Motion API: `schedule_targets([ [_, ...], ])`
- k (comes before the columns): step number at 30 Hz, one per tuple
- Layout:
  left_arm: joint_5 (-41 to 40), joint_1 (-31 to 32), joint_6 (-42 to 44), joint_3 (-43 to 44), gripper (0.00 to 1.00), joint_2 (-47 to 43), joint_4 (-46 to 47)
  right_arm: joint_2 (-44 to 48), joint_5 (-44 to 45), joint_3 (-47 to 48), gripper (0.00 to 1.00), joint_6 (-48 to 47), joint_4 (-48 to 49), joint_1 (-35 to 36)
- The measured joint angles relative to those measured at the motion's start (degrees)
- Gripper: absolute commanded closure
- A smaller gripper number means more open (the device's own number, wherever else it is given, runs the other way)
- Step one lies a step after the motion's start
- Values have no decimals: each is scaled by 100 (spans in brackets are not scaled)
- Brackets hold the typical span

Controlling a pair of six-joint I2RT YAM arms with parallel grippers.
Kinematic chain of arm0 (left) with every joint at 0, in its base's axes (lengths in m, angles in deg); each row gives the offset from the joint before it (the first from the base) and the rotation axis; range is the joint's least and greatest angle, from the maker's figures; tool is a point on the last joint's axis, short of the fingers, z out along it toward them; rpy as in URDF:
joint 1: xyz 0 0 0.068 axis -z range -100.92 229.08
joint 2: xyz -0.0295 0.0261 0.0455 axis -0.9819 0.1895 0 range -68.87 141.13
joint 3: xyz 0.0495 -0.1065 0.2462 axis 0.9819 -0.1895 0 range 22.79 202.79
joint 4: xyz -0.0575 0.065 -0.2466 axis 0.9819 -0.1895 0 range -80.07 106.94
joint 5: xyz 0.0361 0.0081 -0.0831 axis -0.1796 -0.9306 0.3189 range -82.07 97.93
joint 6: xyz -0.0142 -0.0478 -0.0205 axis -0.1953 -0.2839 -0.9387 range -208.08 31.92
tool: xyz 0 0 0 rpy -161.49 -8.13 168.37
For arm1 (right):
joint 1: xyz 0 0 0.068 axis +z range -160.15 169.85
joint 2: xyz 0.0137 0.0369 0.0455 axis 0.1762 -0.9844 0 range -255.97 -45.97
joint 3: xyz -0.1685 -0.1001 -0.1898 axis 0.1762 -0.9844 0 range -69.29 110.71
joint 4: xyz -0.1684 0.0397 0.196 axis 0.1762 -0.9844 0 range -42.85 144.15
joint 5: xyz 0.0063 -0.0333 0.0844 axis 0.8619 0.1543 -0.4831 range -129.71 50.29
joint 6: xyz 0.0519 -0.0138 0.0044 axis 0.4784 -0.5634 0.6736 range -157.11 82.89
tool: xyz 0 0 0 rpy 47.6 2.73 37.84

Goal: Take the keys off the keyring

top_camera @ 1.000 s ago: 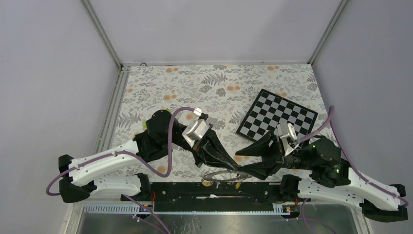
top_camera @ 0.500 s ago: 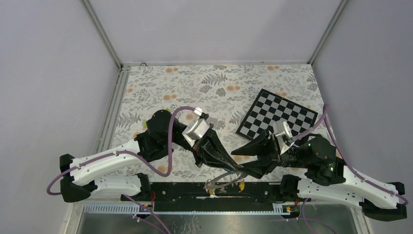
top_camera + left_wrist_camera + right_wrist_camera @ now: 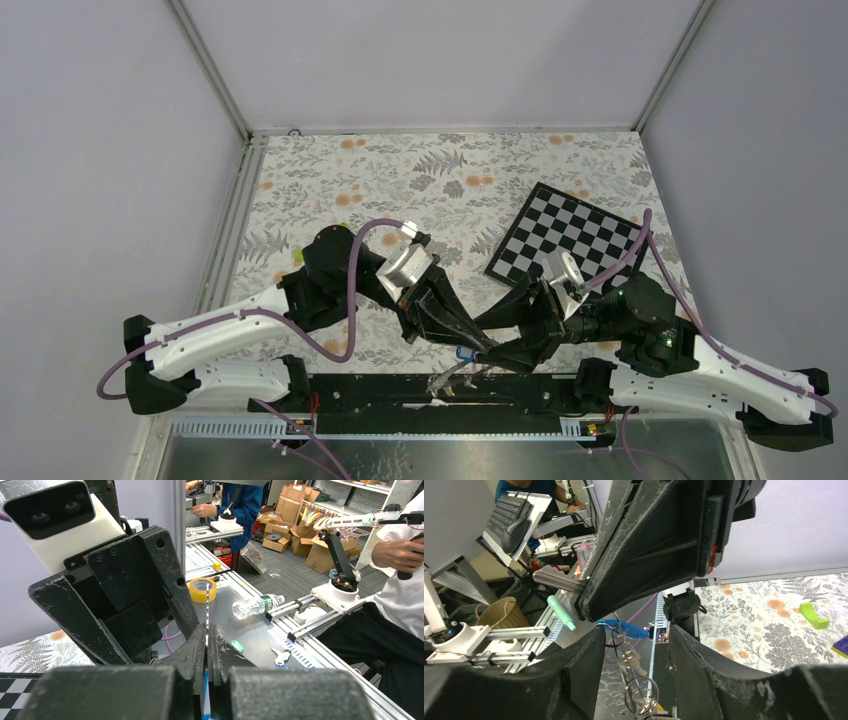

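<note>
Your L gripper (image 3: 481, 349) is pinched shut on the blue-headed key, whose blade shows edge-on betw its fingers, at the near edge of the table (image 3: 330, 180). The other keys hang in a bunch just under its tip. Your R gripper (image 3: 635, 632) is spread open, a finger either side of the bunch

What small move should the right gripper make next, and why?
Probably close the right gripper on the keys. Its jaws stand open on either side of the bunch, which dangles between them. The left gripper is clamped on the blue-headed key, seen edge-on, so a firm grip seems needed before any pulling.
</note>
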Motion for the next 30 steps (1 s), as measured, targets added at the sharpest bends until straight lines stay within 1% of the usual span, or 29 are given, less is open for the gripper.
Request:
schedule_targets([
  [4, 0, 0, 0, 0, 100, 0, 0, -15, -133, -17, 45, 59, 94, 0],
  [8, 0, 0, 0, 0, 100, 0, 4, -24, -203, -26, 56, 87, 131, 0],
  [12, -2, 0, 0, 0, 100, 0, 4, -48, -310, -26, 61, 133, 179, 0],
  [19, -24, 0, 9, 0, 100, -26, -4, -57, -374, -26, 80, 188, 188, 0],
  [27, -151, 0, 114, -57, 100, -173, -52, 146, -223, -26, 94, 192, 96, 0],
  [30, -199, 0, 138, -87, 100, -229, -57, 168, -203, -26, 97, 192, 96, 0],
])
